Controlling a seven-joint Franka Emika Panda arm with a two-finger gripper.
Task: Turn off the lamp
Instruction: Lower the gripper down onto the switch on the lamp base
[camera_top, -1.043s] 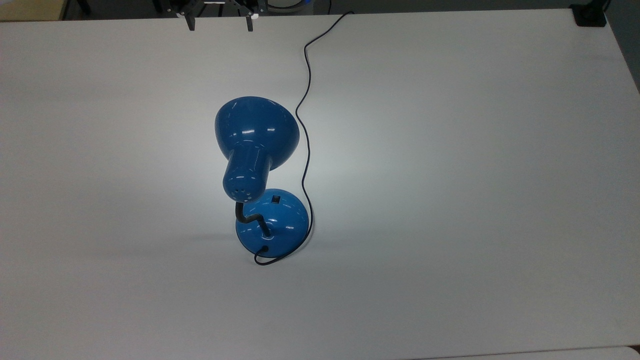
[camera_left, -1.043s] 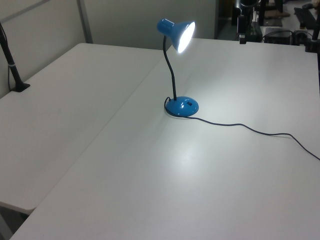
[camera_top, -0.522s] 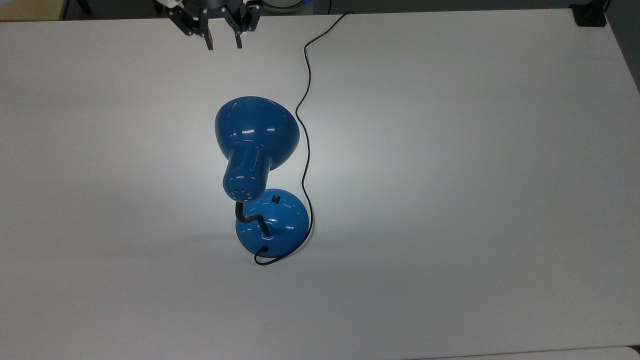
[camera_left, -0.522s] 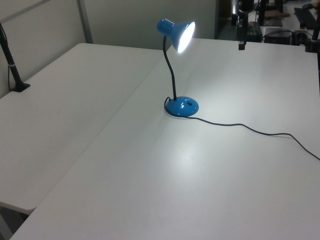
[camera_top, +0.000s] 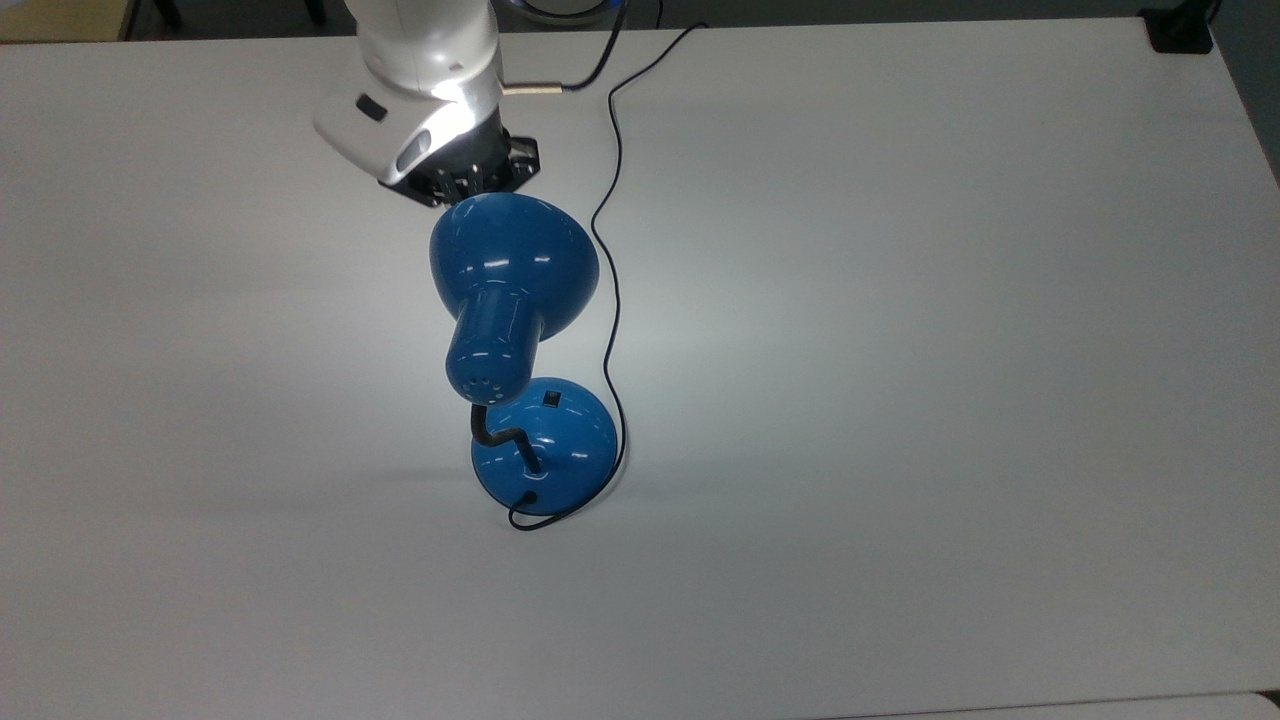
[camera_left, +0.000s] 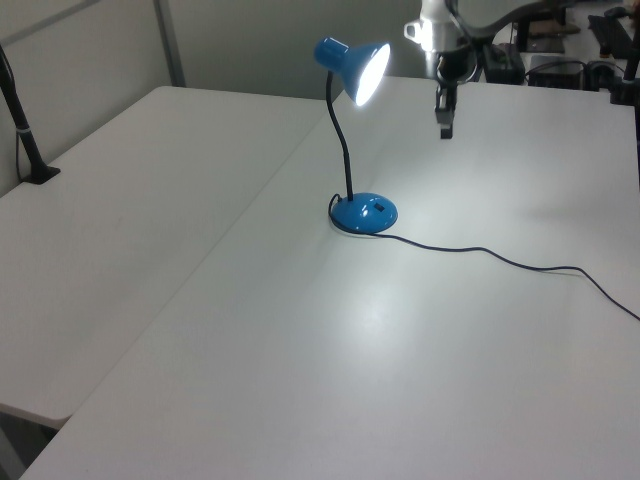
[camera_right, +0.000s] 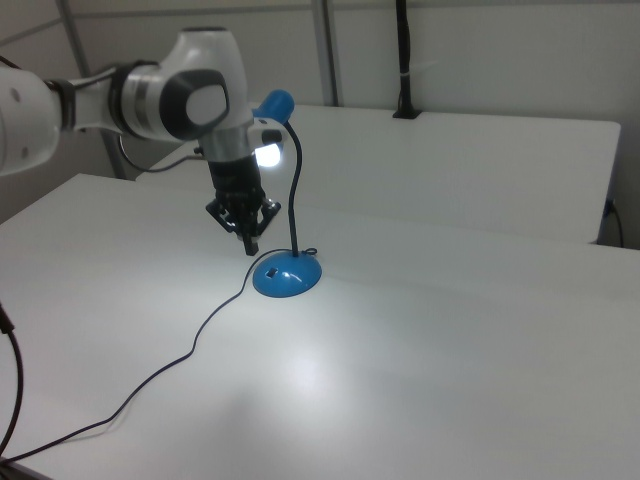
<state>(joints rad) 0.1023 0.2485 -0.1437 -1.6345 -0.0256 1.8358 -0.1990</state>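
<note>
Glowing brightly, the glossy blue metal desk lamp stands mid-counter on its round domed base. In the right view's left, the black end effector, fingers pinched closed on nothing, hangs high above the counter near the lamp's blue shade.

One blue lamp with one black cord stands on one white surface, beside one robot arm bearing one end effector.
</note>
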